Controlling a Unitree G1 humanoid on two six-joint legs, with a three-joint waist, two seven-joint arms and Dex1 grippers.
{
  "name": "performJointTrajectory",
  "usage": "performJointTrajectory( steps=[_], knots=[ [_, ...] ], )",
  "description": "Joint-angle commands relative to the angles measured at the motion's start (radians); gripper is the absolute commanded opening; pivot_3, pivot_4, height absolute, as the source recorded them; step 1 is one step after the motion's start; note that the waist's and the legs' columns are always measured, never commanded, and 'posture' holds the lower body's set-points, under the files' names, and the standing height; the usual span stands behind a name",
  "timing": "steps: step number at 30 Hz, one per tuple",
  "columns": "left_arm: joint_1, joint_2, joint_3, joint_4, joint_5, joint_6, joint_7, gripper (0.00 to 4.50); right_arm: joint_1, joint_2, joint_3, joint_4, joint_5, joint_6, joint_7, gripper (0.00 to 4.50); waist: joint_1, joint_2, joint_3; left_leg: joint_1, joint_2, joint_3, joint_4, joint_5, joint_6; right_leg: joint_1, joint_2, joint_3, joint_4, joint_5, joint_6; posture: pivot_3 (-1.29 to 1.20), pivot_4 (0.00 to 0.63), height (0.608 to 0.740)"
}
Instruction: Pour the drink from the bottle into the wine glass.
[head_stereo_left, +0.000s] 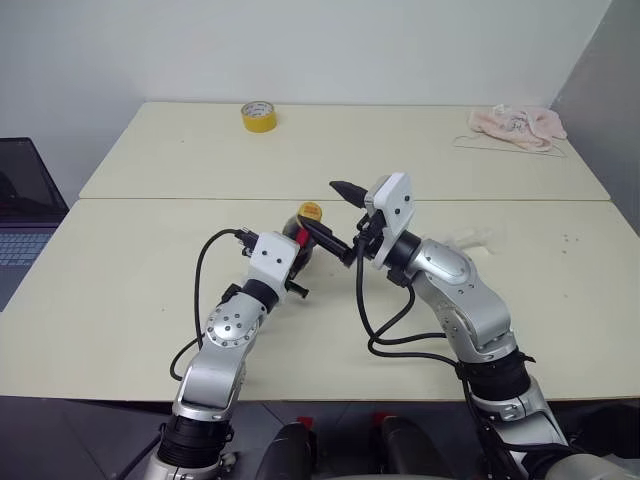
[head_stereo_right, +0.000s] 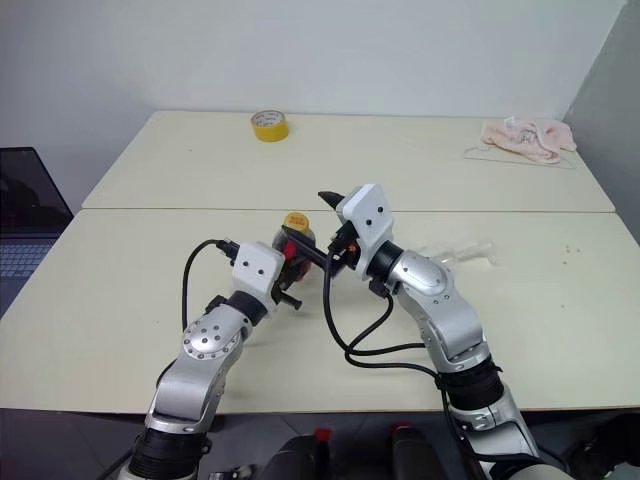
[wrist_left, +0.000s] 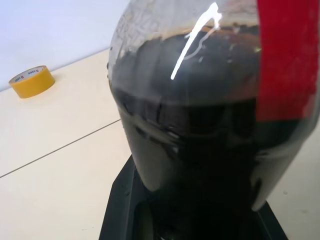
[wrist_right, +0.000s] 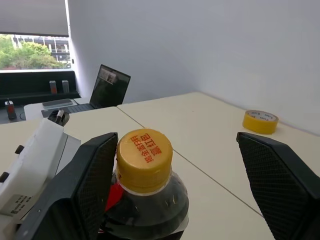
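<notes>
The bottle (wrist_right: 145, 195) stands upright near the middle of the cream worktop (head_stereo_left: 120, 300), just on the robot's side of the seam between the two tabletops, and serves here as the landmark. The left gripper (head_stereo_left: 300, 255) is clenched on the bottle's bulbous body, gripping it from the robot's side; the left wrist view shows the dark brown drink (wrist_left: 200, 150) filling most of the body, with the red label strip (wrist_left: 287, 55) on the clear plastic. The bottle's yellow screw cap (wrist_right: 144, 159) is still on. The right gripper (head_stereo_left: 335, 215) is spread wide at cap height, one finger (wrist_right: 85, 190) just beside the cap, the other (wrist_right: 280, 185) well apart from it, so the cap sits between them ungrasped. The wine glass (head_stereo_right: 460, 250) lies on its side on the worktop to the right of the bottle, beyond the right arm. A yellow tape roll (head_stereo_left: 259, 116) sits well behind the bottle, a pink cloth (head_stereo_left: 518, 125) far behind it to the right, and a laptop (head_stereo_left: 25, 215) off to its left.
</notes>
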Motion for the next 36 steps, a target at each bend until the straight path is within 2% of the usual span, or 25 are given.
performJointTrajectory(
  steps=[1, 17, 36],
  knots=[
    [-0.024, 0.001, 0.013, -0.047, -0.002, -0.018, 0.000, 0.72, -0.020, 0.003, -0.010, -0.015, -0.008, -0.020, -0.006, 4.06, 0.000, 0.000, 0.000, 0.000, 0.000, 0.000, 0.000, 0.000, 0.000, 0.000, 0.000, 0.000, 0.000, 0.000, 0.000, 0.00, 0.150, 0.740],
    [-0.027, 0.002, 0.020, -0.040, -0.006, -0.022, -0.008, 0.72, -0.015, -0.003, -0.039, -0.011, -0.027, -0.002, -0.030, 4.06, 0.000, 0.000, 0.000, 0.000, 0.000, 0.000, 0.000, 0.000, 0.000, 0.000, 0.000, 0.000, 0.000, 0.000, 0.000, 0.00, 0.150, 0.740],
    [-0.029, -0.013, 0.050, -0.050, -0.018, -0.004, 0.005, 0.69, 0.065, -0.141, -0.123, -0.095, 0.003, 0.052, -0.015, 4.06, -0.003, 0.000, 0.000, 0.000, 0.000, 0.000, 0.000, 0.000, 0.000, 0.000, 0.000, 0.000, 0.000, 0.000, 0.000, 0.00, 0.150, 0.740]
  ],
)
